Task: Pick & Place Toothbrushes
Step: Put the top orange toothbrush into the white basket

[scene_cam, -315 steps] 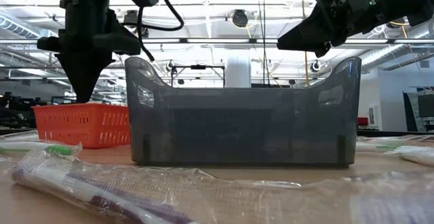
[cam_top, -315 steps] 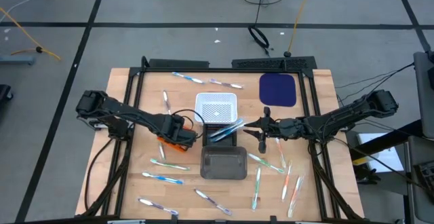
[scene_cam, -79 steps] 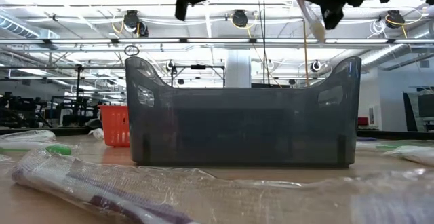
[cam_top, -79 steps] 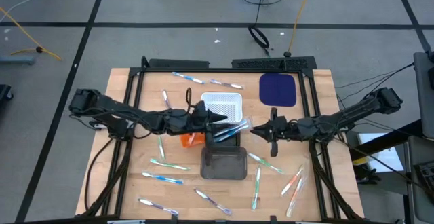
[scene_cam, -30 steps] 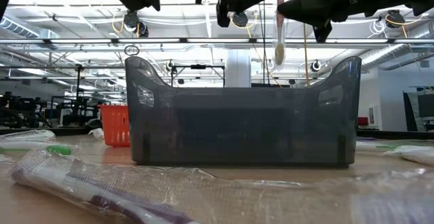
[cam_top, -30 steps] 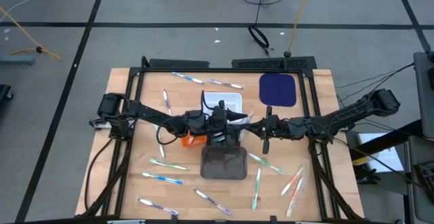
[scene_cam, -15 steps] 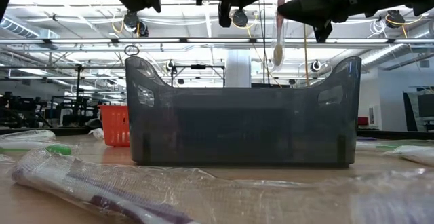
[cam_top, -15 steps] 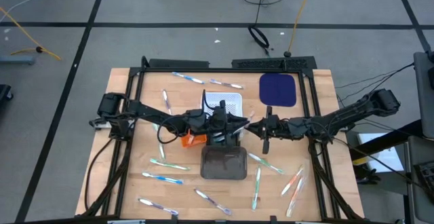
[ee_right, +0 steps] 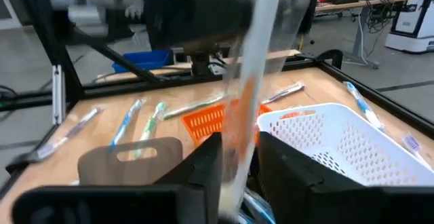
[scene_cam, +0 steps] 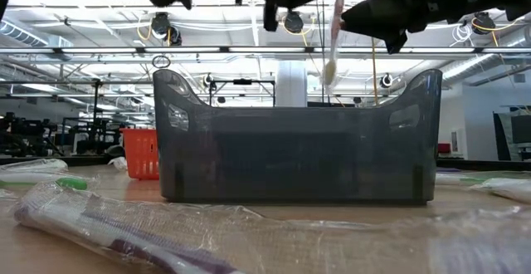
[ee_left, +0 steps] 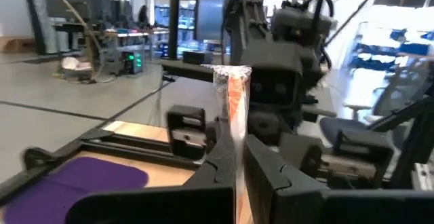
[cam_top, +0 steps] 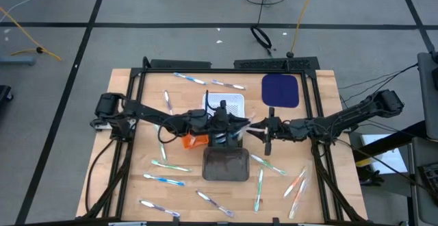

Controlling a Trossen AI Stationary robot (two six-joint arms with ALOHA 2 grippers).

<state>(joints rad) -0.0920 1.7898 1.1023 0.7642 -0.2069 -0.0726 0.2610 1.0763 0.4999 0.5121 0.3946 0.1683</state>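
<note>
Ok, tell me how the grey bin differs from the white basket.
The grey bin has solid, smoky, see-through walls; the white basket is perforated all over. The bin shows almost whole from above; the basket, behind it, is partly covered by the left arm. Both are rectangular, open-topped containers on the wooden table.

Both arms are dark, near black, built of slim tubular links joined by bulkier blocky joints. The left arm [cam_top: 147,115] ends in a boxy wrist block and the left claw [cam_top: 236,124]; its two fingers [ee_left: 215,170] are flat, angular matte-black plates. The right arm [cam_top: 342,120] is alike, with black cables trailing from its base at 3 o'clock. The right claw [ee_right: 234,176] has the same squared black fingers.
</note>
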